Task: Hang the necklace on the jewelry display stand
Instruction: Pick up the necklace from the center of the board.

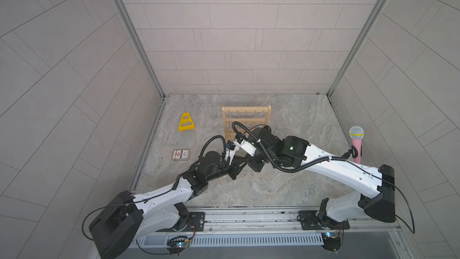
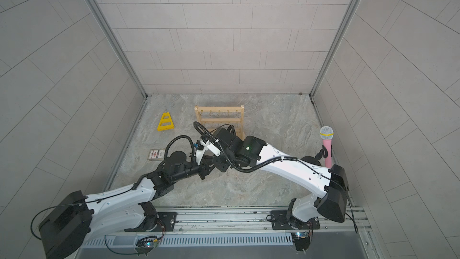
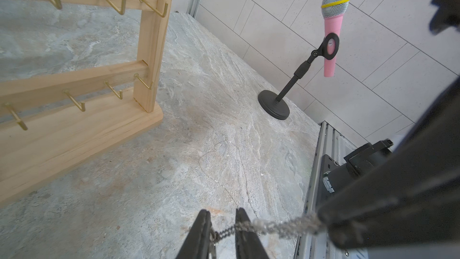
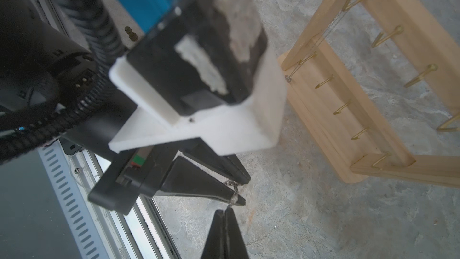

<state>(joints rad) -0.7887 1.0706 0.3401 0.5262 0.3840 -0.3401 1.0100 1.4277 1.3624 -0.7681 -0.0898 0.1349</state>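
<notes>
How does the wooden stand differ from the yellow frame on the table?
The stand is pale wood; the frame is bright yellow. The stand is a rectangular rack with bars and brass hooks; the frame is a triangle. The stand looks larger and sits mid-table; the frame is nearer the left wall. Both rest on the table.

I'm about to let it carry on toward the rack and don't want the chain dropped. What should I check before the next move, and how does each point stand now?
1. Right pincer shut on the necklace: ok.
2. Left pincer clamped on the necklace: not ok; its jaws stand apart, and the necklace runs across them.
3. Rest of the necklace off the table: cannot tell.
4. Jewelry display stand upright: ok.
5. Bare brass hooks available: ok.
</notes>
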